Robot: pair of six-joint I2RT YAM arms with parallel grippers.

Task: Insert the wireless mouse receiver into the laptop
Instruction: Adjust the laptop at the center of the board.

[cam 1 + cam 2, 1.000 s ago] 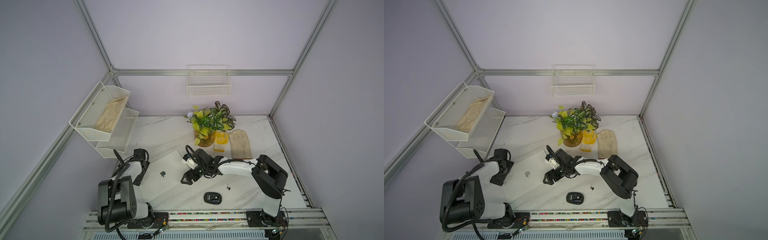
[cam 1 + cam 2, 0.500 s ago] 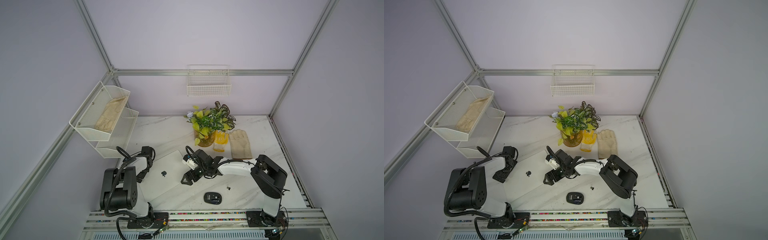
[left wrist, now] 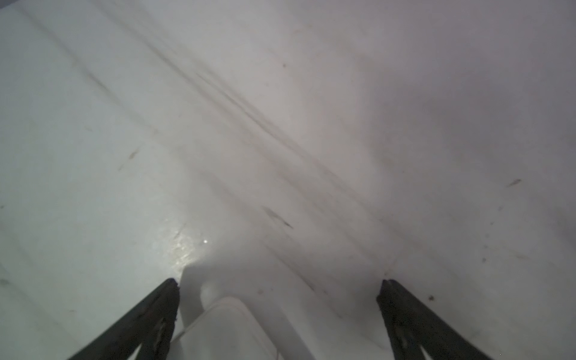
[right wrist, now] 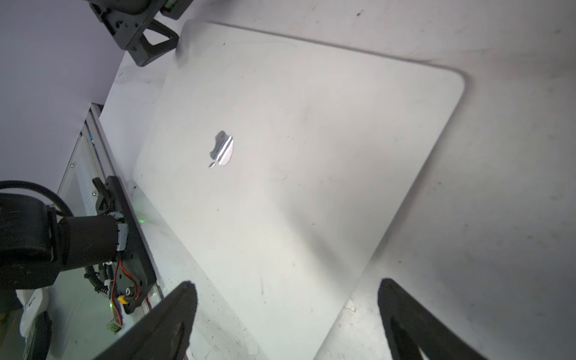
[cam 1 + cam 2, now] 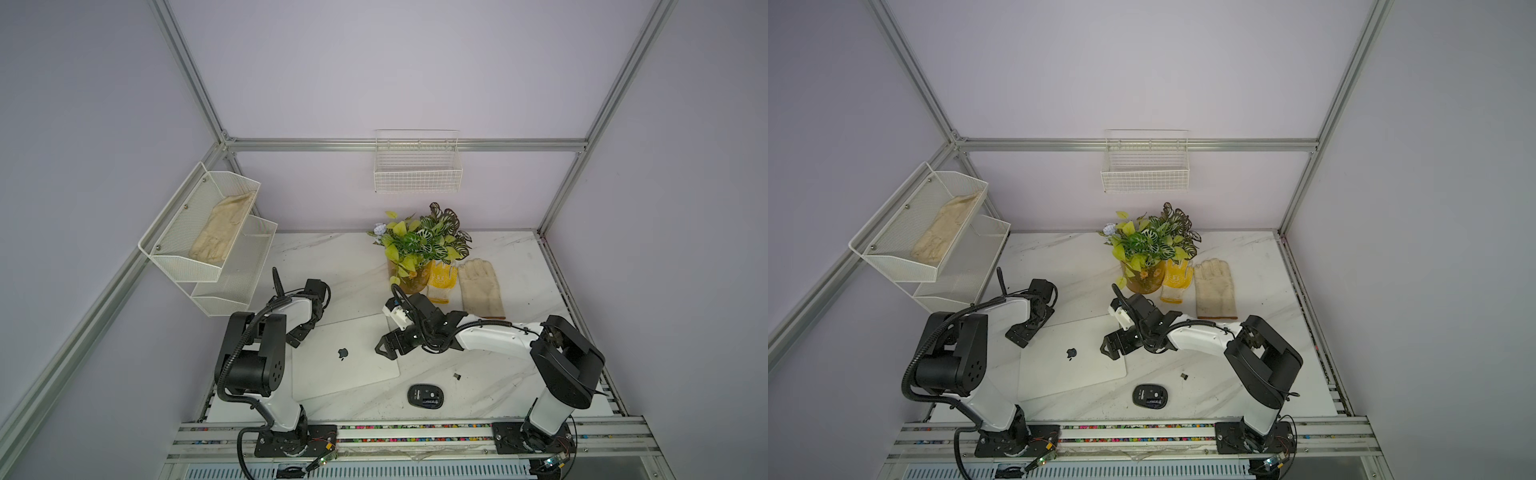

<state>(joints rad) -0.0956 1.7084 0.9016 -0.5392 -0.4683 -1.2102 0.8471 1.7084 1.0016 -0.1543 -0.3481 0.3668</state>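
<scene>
The laptop (image 5: 332,374) (image 5: 1059,374) (image 4: 296,156) lies shut and askew on the marble table in both top views, apple logo up. My left gripper (image 5: 300,332) (image 5: 1022,332) (image 3: 279,286) stands open at its far left corner, and a rounded white corner shows between the fingers in the left wrist view. My right gripper (image 5: 386,348) (image 5: 1111,348) (image 4: 286,290) is open and empty, low over the laptop's right edge. The wireless mouse receiver (image 5: 457,376) (image 5: 1183,376) lies loose on the table, right of the laptop and apart from both grippers.
A black mouse (image 5: 425,395) (image 5: 1150,396) lies near the front edge, next to the receiver. A potted plant (image 5: 419,249), a yellow glove (image 5: 442,280) and a beige glove (image 5: 480,286) sit behind the right arm. A white wire rack (image 5: 216,245) hangs at the left.
My left gripper has swung back and to the right, from the laptop's left edge to its far left corner. The laptop has slid a little to the right. The right gripper has moved a little to the right and back.
</scene>
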